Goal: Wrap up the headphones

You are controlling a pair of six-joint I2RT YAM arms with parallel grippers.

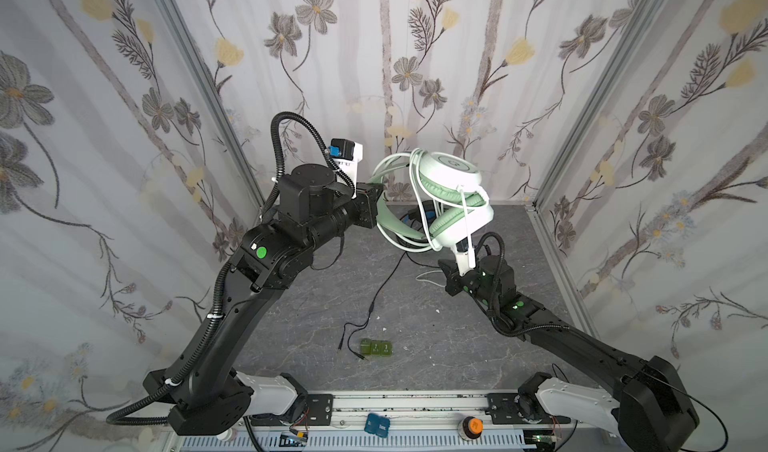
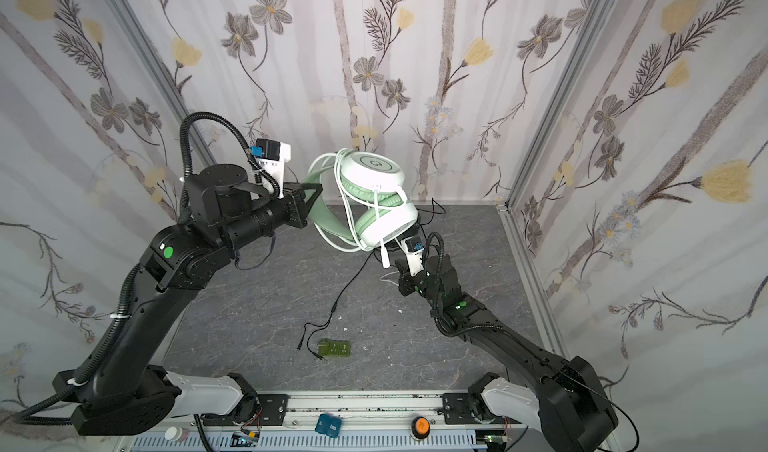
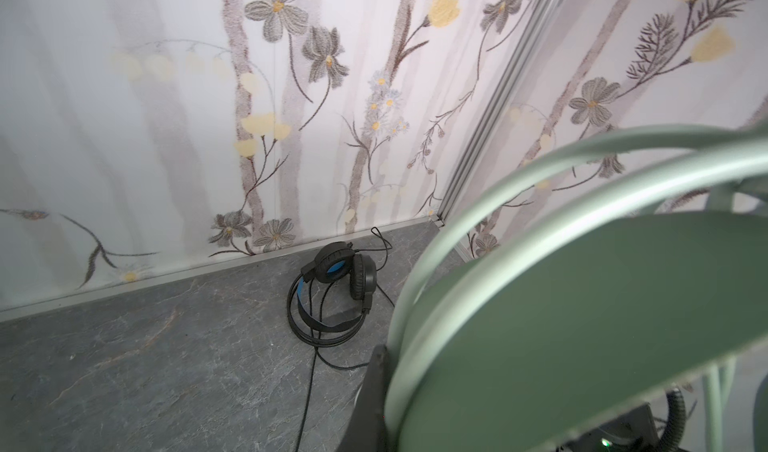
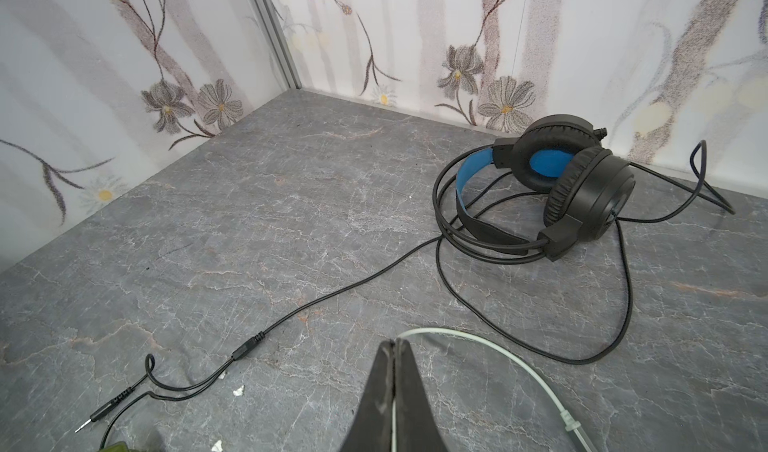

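The mint green headphones (image 1: 453,204) (image 2: 382,204) hang in the air over the back of the table, with white cable looped around the ear cups. My left gripper (image 1: 376,204) is shut on their green headband (image 3: 582,304); only one of its fingers (image 3: 376,371) shows in the left wrist view. My right gripper (image 4: 395,344) sits lower, well above the table, shut on the white cable (image 4: 498,350), which curves away from its tips. The black headphones (image 4: 582,188) (image 3: 332,288), blue inside, lie on the table by the back wall, partly hidden in both top views.
The black cable (image 1: 382,288) trails from the black headset across the grey table (image 1: 316,304) to its plugs (image 4: 104,410) near several small green blocks (image 1: 376,349). Flowered walls close in three sides. A blue box (image 1: 377,424) and an orange knob (image 1: 471,425) sit on the front rail.
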